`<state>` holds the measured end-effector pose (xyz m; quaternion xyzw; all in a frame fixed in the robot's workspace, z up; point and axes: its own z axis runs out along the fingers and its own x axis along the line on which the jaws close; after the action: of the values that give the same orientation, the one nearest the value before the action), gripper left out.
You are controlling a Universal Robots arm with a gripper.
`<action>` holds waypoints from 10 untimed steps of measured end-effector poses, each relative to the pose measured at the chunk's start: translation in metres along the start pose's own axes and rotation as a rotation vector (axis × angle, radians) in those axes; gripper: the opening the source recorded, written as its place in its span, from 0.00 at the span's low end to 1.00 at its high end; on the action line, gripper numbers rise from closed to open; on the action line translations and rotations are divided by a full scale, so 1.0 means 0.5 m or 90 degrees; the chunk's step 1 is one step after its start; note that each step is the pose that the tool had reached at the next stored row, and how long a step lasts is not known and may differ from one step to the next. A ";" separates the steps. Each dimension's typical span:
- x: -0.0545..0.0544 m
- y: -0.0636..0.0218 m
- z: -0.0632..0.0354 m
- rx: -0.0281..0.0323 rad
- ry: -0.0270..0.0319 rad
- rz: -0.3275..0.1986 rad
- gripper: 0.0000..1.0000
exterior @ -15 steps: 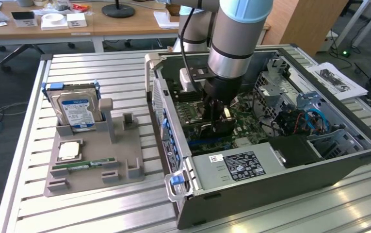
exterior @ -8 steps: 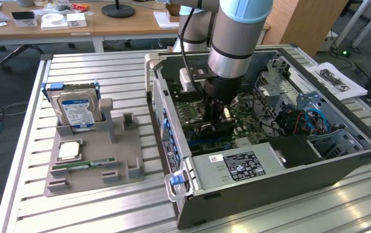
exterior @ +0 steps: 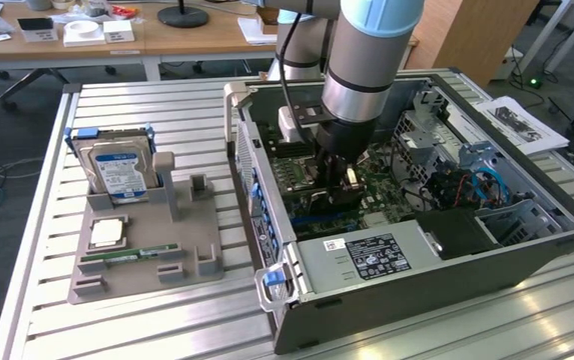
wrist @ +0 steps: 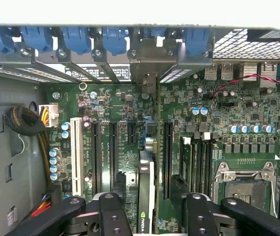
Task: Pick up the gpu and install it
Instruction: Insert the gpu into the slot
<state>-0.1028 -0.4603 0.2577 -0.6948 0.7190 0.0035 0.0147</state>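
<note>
Gripper (wrist: 152, 216) fingers (wrist: 112, 216) astride the gpu (wrist: 146, 196), which stands edge-on at the motherboard (wrist: 218, 108) slots, open computer case (exterior: 527, 247) on slatted metal table (exterior: 146, 322), grey parts tray (exterior: 142, 255) at exterior view's left, office desks (exterior: 86, 49) beyond.

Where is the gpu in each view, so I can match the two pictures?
Exterior view: the gpu stands on edge inside the open computer case, under the claw, over the green motherboard.
Wrist view: the gpu is seen edge-on between the claw's fingers, running toward the bracket slots.
Shared landmark: the motherboard.
</note>
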 end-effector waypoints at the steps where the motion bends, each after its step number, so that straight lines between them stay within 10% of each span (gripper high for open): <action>1: 0.000 0.000 0.000 0.0000 0.0000 0.000 0.49; 10: 0.000 0.000 0.000 0.0000 0.0000 0.000 0.41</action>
<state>-0.1029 -0.4604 0.2577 -0.6948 0.7190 0.0035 0.0147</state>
